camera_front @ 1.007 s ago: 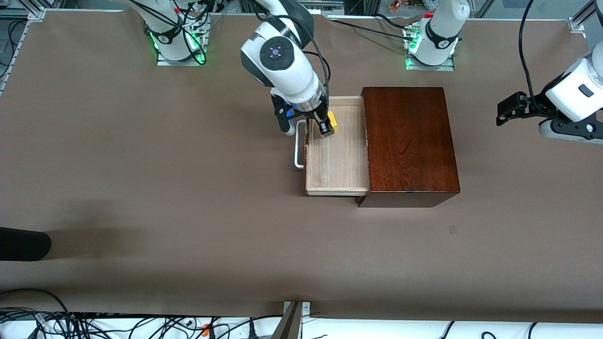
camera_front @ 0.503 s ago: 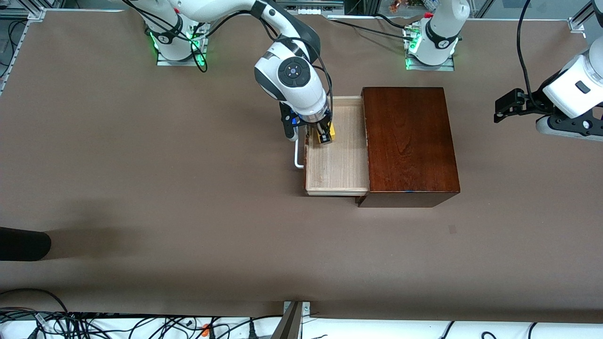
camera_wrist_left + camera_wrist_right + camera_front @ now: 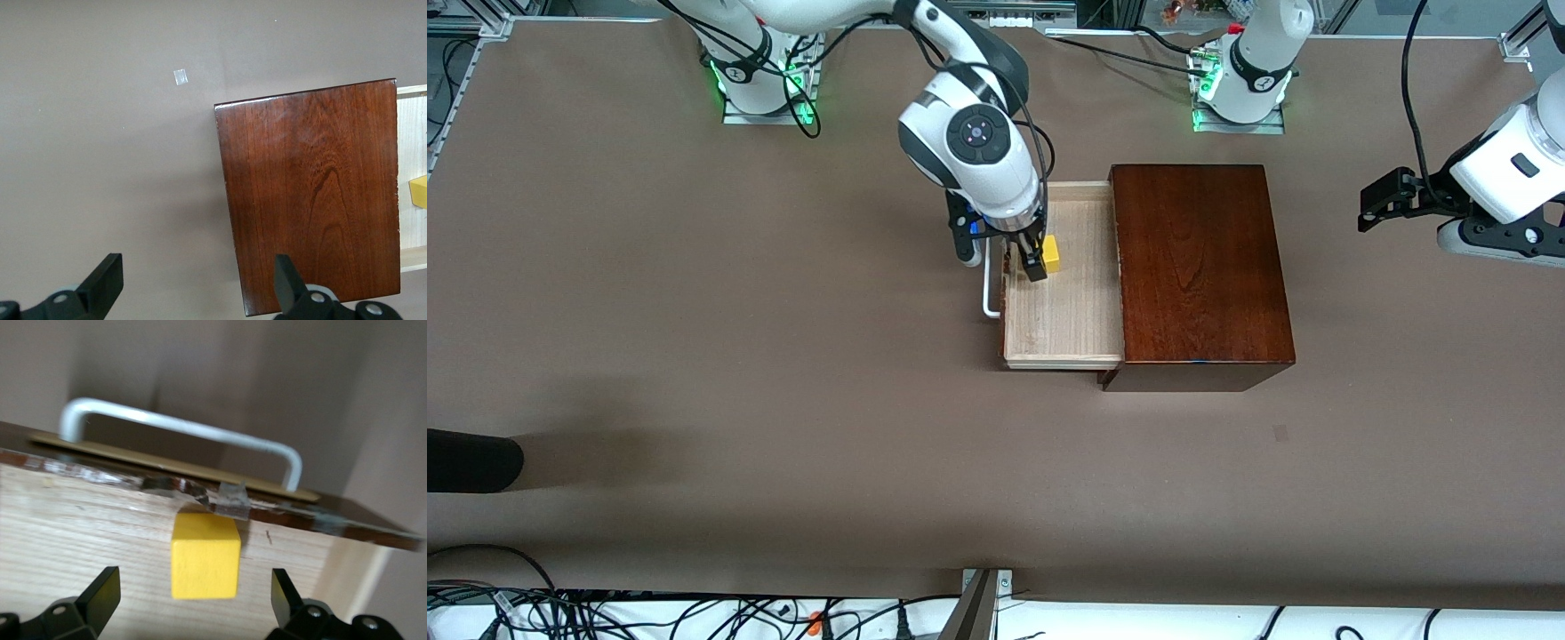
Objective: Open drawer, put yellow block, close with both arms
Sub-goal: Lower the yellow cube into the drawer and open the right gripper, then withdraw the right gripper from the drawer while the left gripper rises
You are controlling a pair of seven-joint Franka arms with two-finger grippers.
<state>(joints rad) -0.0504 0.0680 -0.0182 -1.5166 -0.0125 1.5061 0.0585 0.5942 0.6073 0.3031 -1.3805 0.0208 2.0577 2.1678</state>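
Right wrist view: yellow block [image 3: 205,561] on drawer [image 3: 80,520] floor, untouched between spread right end effector [image 3: 193,600] fingers

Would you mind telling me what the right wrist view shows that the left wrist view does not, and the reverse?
Only the right wrist view shows the drawer's white bar handle and dark front edge, with the right end effector open over the pale drawer floor, the yellow block resting free between its fingers. Only the left wrist view shows the top of the wooden box, the brown table beside it, and the open left end effector, which waits. Both show the yellow block and the pale drawer.
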